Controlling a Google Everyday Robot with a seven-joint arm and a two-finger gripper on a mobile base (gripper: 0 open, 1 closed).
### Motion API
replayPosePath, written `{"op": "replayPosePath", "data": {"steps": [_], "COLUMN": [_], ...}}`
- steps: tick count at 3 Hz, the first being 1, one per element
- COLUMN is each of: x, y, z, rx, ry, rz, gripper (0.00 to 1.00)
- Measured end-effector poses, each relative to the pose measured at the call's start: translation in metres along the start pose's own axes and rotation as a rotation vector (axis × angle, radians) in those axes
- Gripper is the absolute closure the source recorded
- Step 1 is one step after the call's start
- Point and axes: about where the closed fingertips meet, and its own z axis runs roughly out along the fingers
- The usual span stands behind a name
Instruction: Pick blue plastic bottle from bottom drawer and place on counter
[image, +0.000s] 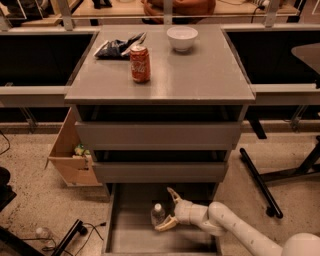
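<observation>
The blue plastic bottle (158, 215), clear with a white cap, stands upright on the floor of the open bottom drawer (131, 235), near its middle. My gripper (169, 210) reaches in from the lower right on a white arm. It is open, with one finger behind the bottle and one in front, just to the bottle's right. The counter (200, 75) is the grey top of the cabinet above.
On the counter stand a red soda can (140, 63), a white bowl (182, 38) and a dark chip bag (116, 47). Two shut drawer fronts (157, 135) sit above the open drawer. A cardboard box (70, 155) stands left of the cabinet; a chair base (270, 180) is at right.
</observation>
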Motion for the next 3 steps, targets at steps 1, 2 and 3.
{"op": "replayPosePath", "data": {"steps": [1,2,3], "x": [0.026,0.049,0.057], "y": [0.007,0.012,0.014], "z": [0.017,0.029,0.042], "rx": [-0.029,-0.054,-0.075], "ry": [0.006,0.008,0.0], "rz": [0.054,0.103,0.12], "gripper": [0.0,0.0,0.16]}}
